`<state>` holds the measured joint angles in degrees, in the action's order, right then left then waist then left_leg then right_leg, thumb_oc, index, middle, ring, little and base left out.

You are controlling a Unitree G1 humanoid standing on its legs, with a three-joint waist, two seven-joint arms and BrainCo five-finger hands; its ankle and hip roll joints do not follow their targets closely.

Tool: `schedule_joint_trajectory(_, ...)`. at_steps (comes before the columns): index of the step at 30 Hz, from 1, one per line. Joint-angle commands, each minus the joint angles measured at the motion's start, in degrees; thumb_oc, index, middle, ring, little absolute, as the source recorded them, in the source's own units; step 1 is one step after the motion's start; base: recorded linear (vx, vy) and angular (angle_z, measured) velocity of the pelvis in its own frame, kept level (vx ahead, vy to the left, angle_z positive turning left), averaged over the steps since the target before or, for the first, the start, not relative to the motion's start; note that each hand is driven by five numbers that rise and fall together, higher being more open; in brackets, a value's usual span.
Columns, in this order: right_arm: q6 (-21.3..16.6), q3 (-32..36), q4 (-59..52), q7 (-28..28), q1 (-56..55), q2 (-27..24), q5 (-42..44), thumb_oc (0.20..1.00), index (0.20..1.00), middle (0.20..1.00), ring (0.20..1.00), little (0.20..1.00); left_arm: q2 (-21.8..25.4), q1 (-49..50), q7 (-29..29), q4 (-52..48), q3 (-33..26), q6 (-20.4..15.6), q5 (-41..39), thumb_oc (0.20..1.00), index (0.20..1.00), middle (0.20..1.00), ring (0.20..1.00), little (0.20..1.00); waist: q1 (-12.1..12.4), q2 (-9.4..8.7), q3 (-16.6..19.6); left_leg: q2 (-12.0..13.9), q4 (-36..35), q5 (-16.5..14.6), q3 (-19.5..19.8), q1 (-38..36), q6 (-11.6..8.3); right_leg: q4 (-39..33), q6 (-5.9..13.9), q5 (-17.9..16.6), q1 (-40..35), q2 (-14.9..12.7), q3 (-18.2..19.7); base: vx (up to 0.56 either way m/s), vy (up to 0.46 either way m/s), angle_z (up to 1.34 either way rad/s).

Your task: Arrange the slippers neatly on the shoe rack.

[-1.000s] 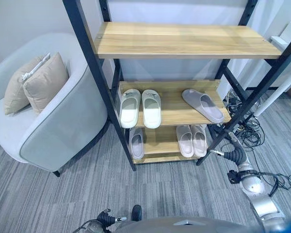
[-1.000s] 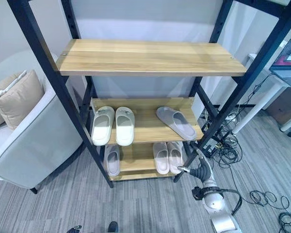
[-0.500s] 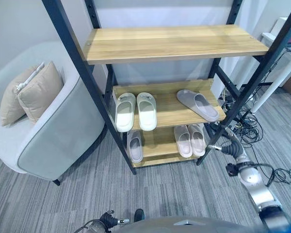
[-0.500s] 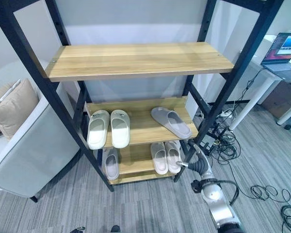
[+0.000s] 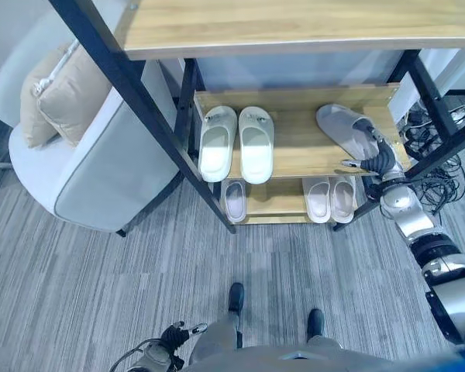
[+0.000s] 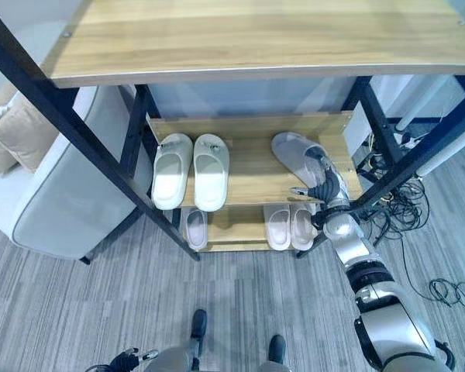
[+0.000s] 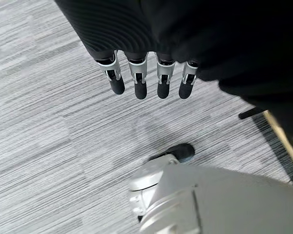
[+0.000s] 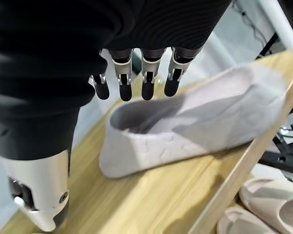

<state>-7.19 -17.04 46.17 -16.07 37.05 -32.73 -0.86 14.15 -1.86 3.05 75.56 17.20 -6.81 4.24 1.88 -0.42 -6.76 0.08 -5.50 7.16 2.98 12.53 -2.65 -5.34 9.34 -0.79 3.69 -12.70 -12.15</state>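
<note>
The shoe rack (image 5: 296, 152) has a black frame and wooden shelves. On its middle shelf a white pair of slippers (image 5: 238, 143) lies side by side at the left, and a single grey slipper (image 5: 342, 130) lies askew at the right. My right hand (image 5: 376, 157) hovers at that slipper's near end. In the right wrist view its fingers (image 8: 148, 78) hang straight just above the grey slipper (image 8: 195, 122), apart from it. On the bottom shelf are one pale slipper (image 5: 234, 200) and a pale pair (image 5: 331, 198). My left hand (image 7: 139, 78) hangs open over the floor.
A grey armchair (image 5: 108, 163) with beige cushions (image 5: 58, 93) stands close to the rack's left side. Loose cables (image 5: 442, 116) lie on the floor right of the rack. A black upright (image 5: 418, 81) of the frame stands just right of my right hand.
The camera has moved in and tilted down. My right hand has moved level to the grey slipper on the middle shelf.
</note>
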Motion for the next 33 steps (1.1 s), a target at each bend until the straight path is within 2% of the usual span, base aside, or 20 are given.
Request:
schedule_joint_trajectory(1, -1.2, -1.2, -0.2, -1.7, 2.1, -3.4, 3.0, 1.000, 1.000, 1.000, 1.000, 1.000, 0.0, -1.5, 1.3, 3.5, 2.2, -0.7, -2.0, 1.000, 1.000, 1.000, 1.000, 1.000, 0.6, -0.72, 1.5, 3.1, 0.5, -4.2, -3.5, 1.0, -2.81, 0.3, 1.38, -3.4, 3.0, -2.1, 1.5, -0.03, -0.006, 0.04)
schedule_joint_trajectory(11, -0.7, -6.1, 8.8, -2.0, 15.3, -7.0, 5.2, 1.000, 1.000, 1.000, 1.000, 1.000, 2.0, -4.2, 1.6, 2.8, 3.8, -1.8, -4.2, 1.000, 1.000, 1.000, 1.000, 1.000, 2.4, 0.02, -1.9, 2.5, 0.5, -2.9, -2.7, 4.8, -3.06, 0.3, 1.54, -4.4, 6.2, -2.5, 1.4, 0.00, 0.000, 0.01)
schedule_joint_trajectory(14, -0.4, -7.6, 7.5, -1.9, 17.2, -5.5, 4.9, 1.000, 1.000, 1.000, 1.000, 1.000, 2.0, -3.2, 1.7, 3.3, 3.6, -1.6, -3.7, 1.000, 1.000, 1.000, 1.000, 1.000, 2.3, -0.58, -2.2, 2.7, 0.5, -3.0, -2.7, 4.6, -3.05, 0.3, 1.41, -4.2, 5.9, -2.2, 1.5, 0.00, 0.015, 0.02)
schedule_joint_trajectory(18, 0.6, -7.7, 1.0, -1.7, 14.8, -2.3, 2.5, 1.000, 1.000, 1.000, 1.000, 1.000, 1.9, -3.8, 1.7, 3.1, 2.8, -0.9, -4.0, 1.000, 1.000, 1.000, 1.000, 1.000, 1.4, -1.35, -1.7, 2.8, 0.5, -3.8, -2.9, 3.3, -2.72, 0.4, 1.34, -3.8, 4.8, -2.2, 1.8, 0.02, 0.038, 0.02)
schedule_joint_trajectory(24, 2.2, -4.2, -5.4, -1.1, 7.4, 2.9, 2.6, 1.000, 1.000, 1.000, 1.000, 1.000, 1.5, -6.9, 2.2, 1.9, 1.7, -0.2, -4.8, 1.000, 1.000, 1.000, 1.000, 1.000, -0.2, -2.62, -1.8, 2.2, 0.5, -5.1, -3.2, 1.4, -2.01, 1.1, 1.63, -3.6, 3.6, -3.2, 1.8, 0.00, 0.039, 0.01)
schedule_joint_trajectory(33, 2.1, 0.2, -7.1, -3.5, 2.1, 5.0, 2.4, 1.000, 1.000, 1.000, 1.000, 1.000, 0.8, -5.6, 2.9, 3.4, -0.3, 0.6, -3.6, 1.000, 1.000, 1.000, 1.000, 1.000, -0.3, -3.28, -1.1, 1.4, 0.5, -5.8, -3.7, 0.9, -1.31, 1.1, 2.07, -4.2, 3.5, -4.2, 2.1, -0.01, 0.028, 0.00)
